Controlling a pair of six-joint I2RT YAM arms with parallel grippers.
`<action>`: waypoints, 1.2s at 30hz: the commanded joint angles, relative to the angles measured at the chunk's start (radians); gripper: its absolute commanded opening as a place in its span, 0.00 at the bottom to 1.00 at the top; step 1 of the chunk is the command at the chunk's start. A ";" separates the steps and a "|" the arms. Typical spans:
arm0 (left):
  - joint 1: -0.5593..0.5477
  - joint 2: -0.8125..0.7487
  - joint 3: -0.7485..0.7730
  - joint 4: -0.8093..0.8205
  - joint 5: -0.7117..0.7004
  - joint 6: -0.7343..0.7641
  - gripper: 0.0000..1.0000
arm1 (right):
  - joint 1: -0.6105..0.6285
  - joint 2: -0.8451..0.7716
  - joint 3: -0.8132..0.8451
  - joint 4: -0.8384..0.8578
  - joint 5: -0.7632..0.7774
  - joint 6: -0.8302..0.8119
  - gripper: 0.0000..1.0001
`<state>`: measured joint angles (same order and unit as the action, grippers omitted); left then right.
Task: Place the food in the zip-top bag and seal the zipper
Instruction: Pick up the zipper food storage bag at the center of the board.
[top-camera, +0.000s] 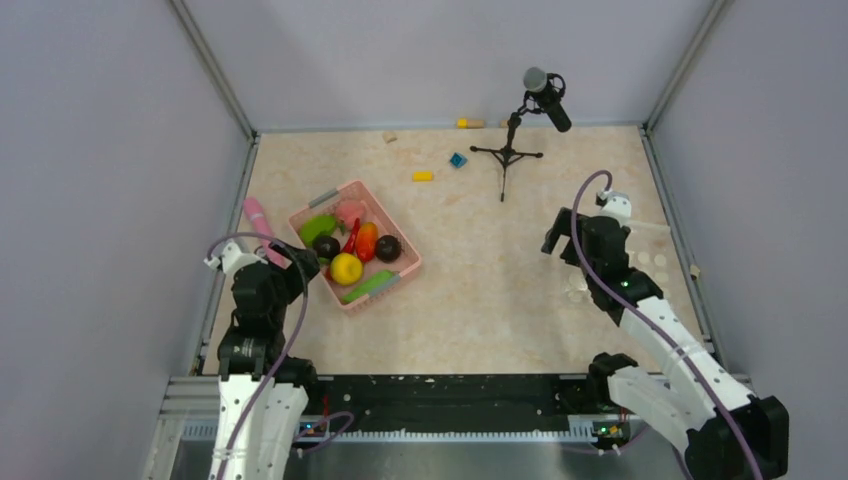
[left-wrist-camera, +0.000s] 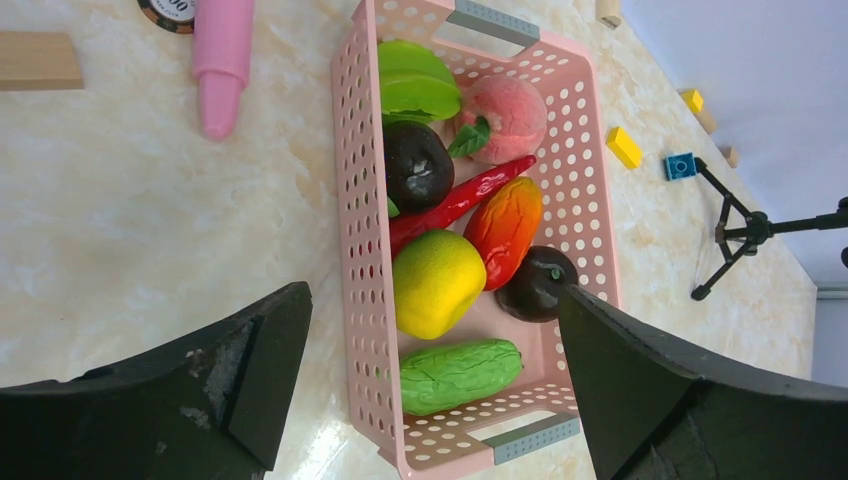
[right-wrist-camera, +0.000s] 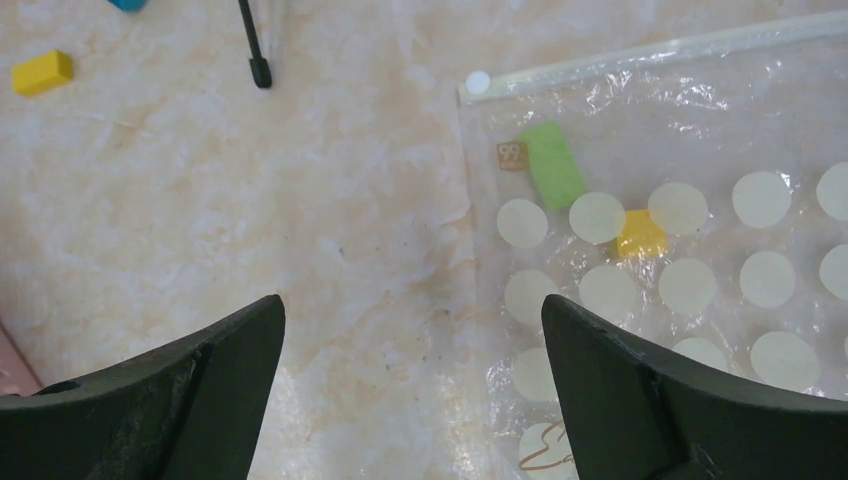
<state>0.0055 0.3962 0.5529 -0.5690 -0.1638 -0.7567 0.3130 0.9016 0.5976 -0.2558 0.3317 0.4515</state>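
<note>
The food lies in a pink basket (top-camera: 400, 240): green pepper (left-wrist-camera: 415, 80), pink piece (left-wrist-camera: 510, 115), red chili (left-wrist-camera: 460, 200), orange (left-wrist-camera: 505, 225), yellow lemon (left-wrist-camera: 435, 282), green cucumber (left-wrist-camera: 460, 375) and two dark round fruits (left-wrist-camera: 415, 165). My left gripper (left-wrist-camera: 430, 300) is open and empty, hovering at the basket's left side. The clear dotted zip-top bag (right-wrist-camera: 690, 250) lies flat at the right (top-camera: 640, 268), its whitish zipper (right-wrist-camera: 660, 48) along the far edge. My right gripper (right-wrist-camera: 412, 305) is open and empty above the bag's left edge (top-camera: 560, 232).
A microphone on a tripod (top-camera: 510, 150) stands at the back centre. A yellow block (top-camera: 423, 176) and a blue block (top-camera: 458, 160) lie near it. A pink stick (top-camera: 258, 222) lies left of the basket. A green block (right-wrist-camera: 553, 163) and a yellow block (right-wrist-camera: 640, 235) show through the bag.
</note>
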 joint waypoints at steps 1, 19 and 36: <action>-0.021 0.024 0.001 0.032 0.018 -0.014 0.98 | 0.000 -0.078 -0.013 0.036 0.013 0.024 0.99; -0.021 0.087 -0.023 0.101 0.158 0.044 0.98 | 0.001 0.574 0.282 -0.227 0.223 -0.040 0.94; -0.021 0.074 -0.027 0.106 0.145 0.037 0.98 | 0.001 0.777 0.355 -0.336 0.391 0.030 0.68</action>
<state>-0.0143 0.4797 0.5289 -0.5159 -0.0154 -0.7300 0.3130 1.6600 0.9371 -0.5289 0.6716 0.4572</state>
